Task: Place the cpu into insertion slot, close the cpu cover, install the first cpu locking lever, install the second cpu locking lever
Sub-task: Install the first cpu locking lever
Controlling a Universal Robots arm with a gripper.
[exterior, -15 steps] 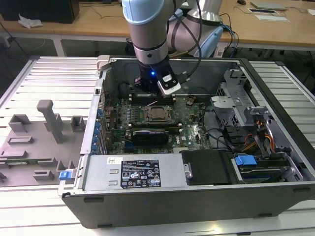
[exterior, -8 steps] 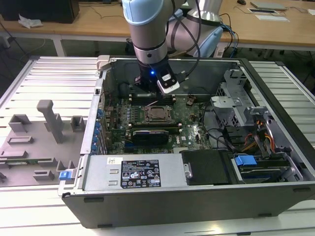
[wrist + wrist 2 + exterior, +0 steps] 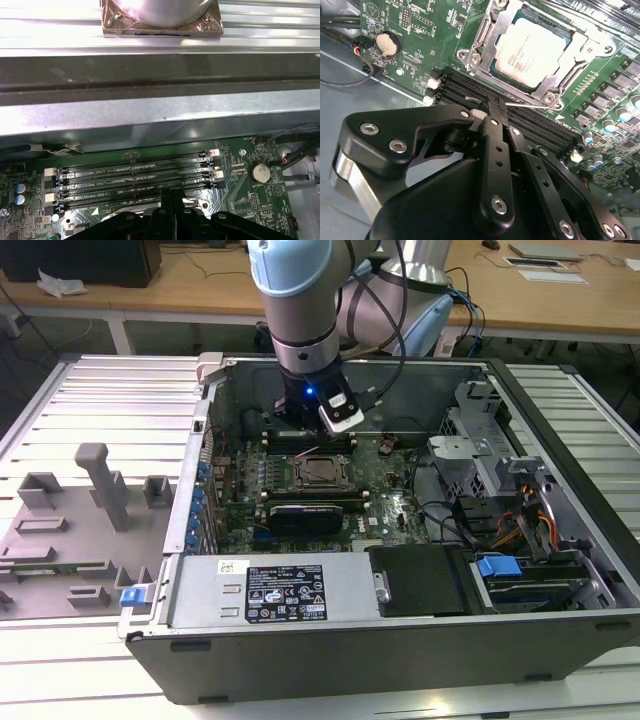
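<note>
Nearest, the claw (image 3: 487, 109) is pinched narrow, tips at a thin locking lever (image 3: 525, 104) beside the insertion slot (image 3: 568, 34), the cpu (image 3: 532, 50) seated under the closed cpu cover (image 3: 485, 37); the first-lever step seems in hand, wanting a firm downward press

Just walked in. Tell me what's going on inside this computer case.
A robot arm reaches down into an open computer case, working at the motherboard's insertion slot. In the second wrist view the cpu already sits in the slot, and the cpu cover lies down around it. The gripper, fingers shut, has its tip at a thin metal locking lever along the socket's edge, beside the memory slots. Whether that lever is latched is unclear.
</note>
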